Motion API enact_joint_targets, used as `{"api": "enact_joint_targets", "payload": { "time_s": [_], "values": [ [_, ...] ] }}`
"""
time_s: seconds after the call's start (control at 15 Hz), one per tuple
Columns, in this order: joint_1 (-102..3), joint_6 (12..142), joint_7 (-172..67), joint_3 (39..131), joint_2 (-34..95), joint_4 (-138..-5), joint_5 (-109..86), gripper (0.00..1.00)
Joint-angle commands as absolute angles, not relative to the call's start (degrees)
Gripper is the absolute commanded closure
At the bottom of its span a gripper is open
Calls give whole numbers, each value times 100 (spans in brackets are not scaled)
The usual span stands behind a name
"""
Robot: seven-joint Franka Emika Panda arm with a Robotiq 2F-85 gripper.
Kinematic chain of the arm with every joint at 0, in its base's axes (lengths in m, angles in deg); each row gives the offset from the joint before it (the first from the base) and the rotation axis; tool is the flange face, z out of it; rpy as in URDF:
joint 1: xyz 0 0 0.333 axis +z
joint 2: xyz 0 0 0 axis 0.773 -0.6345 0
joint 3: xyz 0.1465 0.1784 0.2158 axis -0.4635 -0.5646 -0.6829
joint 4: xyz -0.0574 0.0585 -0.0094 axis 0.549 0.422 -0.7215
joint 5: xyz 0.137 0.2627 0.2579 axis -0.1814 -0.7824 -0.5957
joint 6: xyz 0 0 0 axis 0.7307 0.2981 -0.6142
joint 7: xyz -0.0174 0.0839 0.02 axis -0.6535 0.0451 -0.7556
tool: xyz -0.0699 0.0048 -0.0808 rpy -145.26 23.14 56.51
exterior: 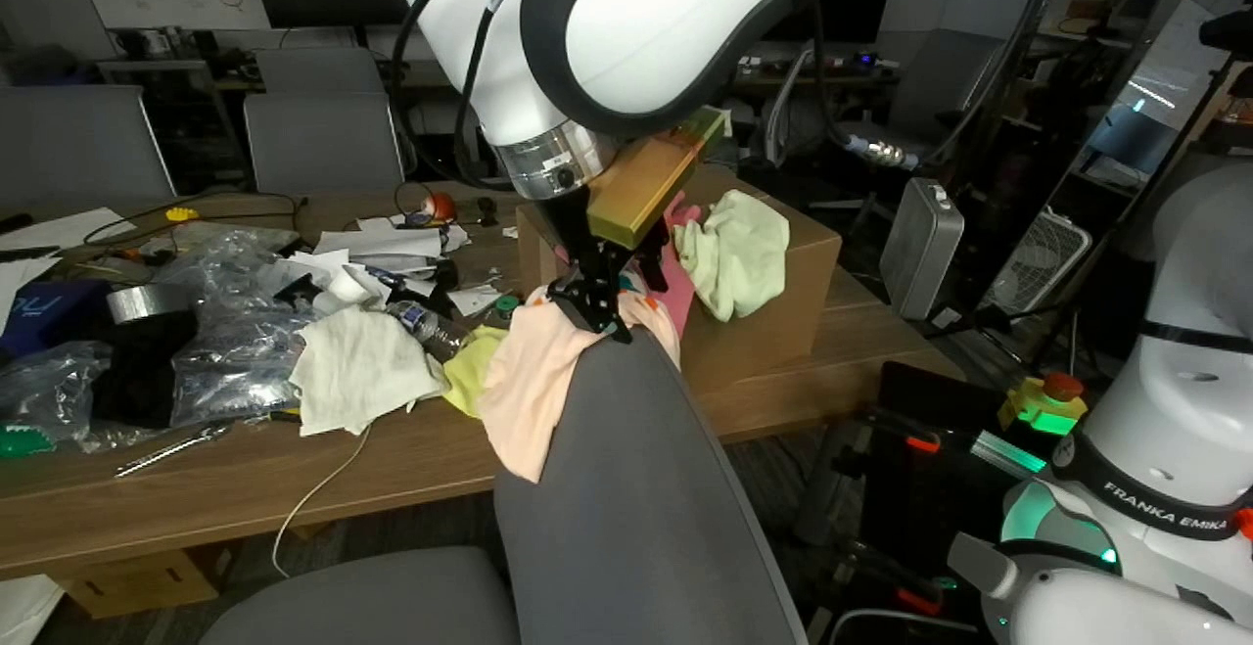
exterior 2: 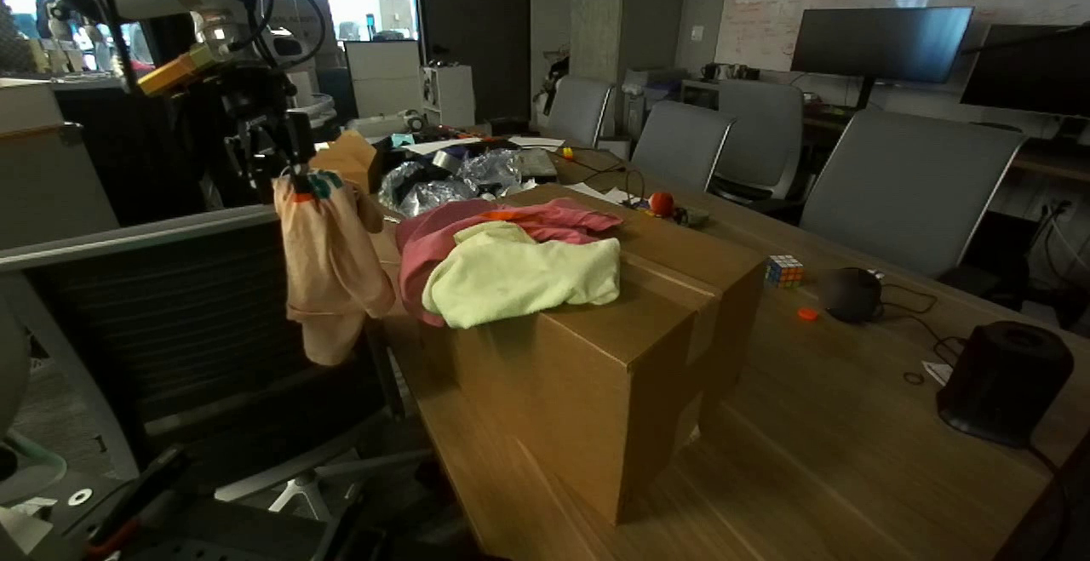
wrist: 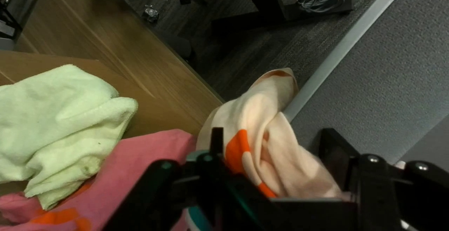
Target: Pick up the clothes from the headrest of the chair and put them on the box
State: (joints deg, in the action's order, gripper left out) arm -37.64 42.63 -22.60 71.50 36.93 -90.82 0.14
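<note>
- Gripper (wrist: 273,138) of mine points down over the top edge of the grey chair back (exterior: 646,474); its fingers (wrist: 333,147) stand apart, one to each side of that edge as I read the wrist view.
- Peach garment (exterior 2: 328,280) with orange and teal patches hangs over the chair back, falling down both faces, its upper folds between my fingers. Whether the fingers touch it, I cannot tell.
- Cardboard box (exterior 2: 545,412) sits on the wooden table (exterior 2: 817,459); I log it between 3 and 4 o'clock from my gripper in both exterior views.
- Pink garment (exterior 2: 426,242), orange print, lies on the box and hangs over the side facing the chair back. Pale green terry cloth (exterior 2: 528,280) lies on the pink garment and hangs over that same side.
- Wrist view, taken from picture centre: terry cloth at 9 o'clock, pink garment at 8, chair back at 3.
- Table, in an exterior view: white cloth (exterior: 362,371) at 9 o'clock from the peach garment; yellow-green cloth (exterior: 473,371) between the two; plastic bottle (exterior: 431,332) at 2 o'clock from the white cloth; silver tape roll (exterior: 147,302) between 9 and 10 o'clock from it, beside clear plastic bags (exterior: 235,332).
- Rubik's cube (exterior 2: 784,271) at 2 o'clock from the box in an exterior view; black cylindrical device (exterior 2: 1005,382) at 3 o'clock, further off. Both stand on the table.
</note>
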Motion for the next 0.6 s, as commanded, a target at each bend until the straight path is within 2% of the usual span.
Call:
{"api": "enact_joint_targets", "payload": {
  "time_s": [0.0, 0.33, 0.53],
  "values": [
    [-3750, 4255, -2382, 7180, 3697, -9031, -84, 58],
    [-3755, 4234, -2379, 7185, 3701, -9020, -86, 95],
    [-3754, 4220, -2371, 7185, 3711, -9019, -82, 100]
  ]
}}
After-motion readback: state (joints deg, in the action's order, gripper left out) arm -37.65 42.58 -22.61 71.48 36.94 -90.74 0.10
